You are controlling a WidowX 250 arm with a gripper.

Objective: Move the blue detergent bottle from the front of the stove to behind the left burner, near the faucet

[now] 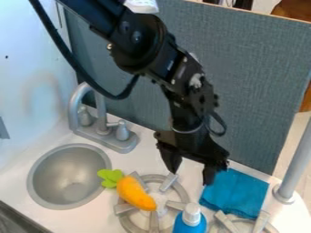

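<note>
Across the spokes of a grey stove burner (122, 209), toy carrot (136, 194), orange, with green leaves: lying aslant, its leafy end pointing toward the sink and its body apparently resting on the raised spokes.

Above the burner, hand (191, 172), black: hanging fingers-down from the arm (142, 43), its two fingers standing wide apart and holding nothing. The downward pose is leaving the gap facing the burner, between the carrot and the cloth; whether a fingertip is touching the cloth, one cannot tell.

Beside the burner, blue cloth (237, 193): lying folded and flat, the folding presumably keeping it compact between the burner and the upright pole (298, 164).

Near the front edge of the view, blue bottle (191, 224), white cap: standing upright between the burners, probably relying on its own base. A second burner (259, 223) is showing partly beside it.

On the far side of the carrot's leaves, round grey sink (52, 175): sitting sunk into the white worktop (91, 220). Behind it, grey faucet (102, 119): standing with its spout curving toward the basin, as a tap's purpose would ask. Along the back, blue-grey panel (258, 91): standing upright, seemingly screening off the room.
</note>
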